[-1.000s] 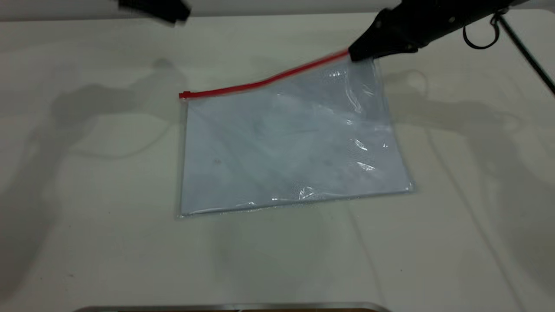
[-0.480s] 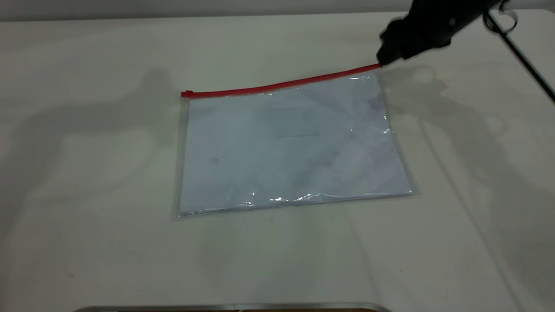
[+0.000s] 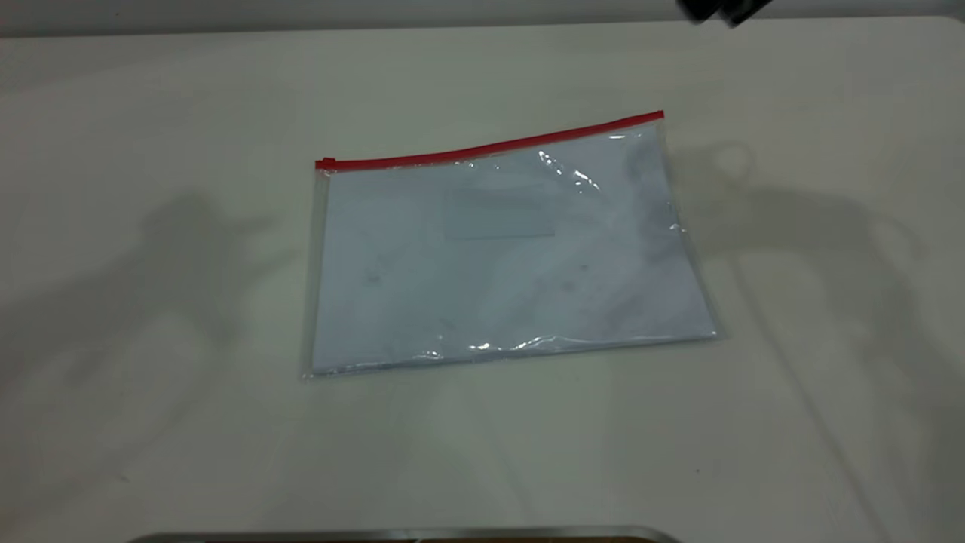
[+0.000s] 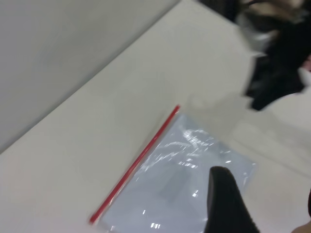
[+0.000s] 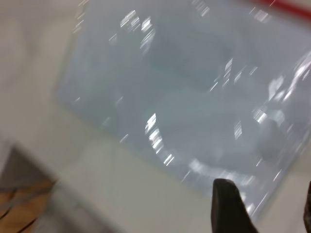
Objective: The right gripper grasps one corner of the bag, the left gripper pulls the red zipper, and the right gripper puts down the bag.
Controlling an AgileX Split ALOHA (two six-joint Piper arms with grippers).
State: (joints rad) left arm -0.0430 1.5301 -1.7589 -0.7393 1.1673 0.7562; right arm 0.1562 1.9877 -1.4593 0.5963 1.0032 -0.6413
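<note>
The bag (image 3: 505, 249) lies flat on the white table, clear plastic with white sheets inside. The red zipper (image 3: 490, 145) runs along its far edge, with the slider tab (image 3: 325, 163) at the left end. The corner of the bag (image 3: 660, 118) at the zipper's right end rests on the table, free. Only a bit of my right gripper (image 3: 720, 9) shows at the top edge, raised away from the bag. In the right wrist view it (image 5: 266, 185) is open and empty above the bag (image 5: 194, 87). My left gripper (image 4: 264, 184) is open, high above the bag (image 4: 180, 179), out of the exterior view.
A metal edge (image 3: 407, 535) runs along the near side of the table. The right arm (image 4: 277, 73) shows as a dark shape in the left wrist view. Arm shadows fall on the table either side of the bag.
My right gripper let go of the bag's corner and drew up and back to the right. The lifted corner dropped flat. My left gripper left the exterior view.
</note>
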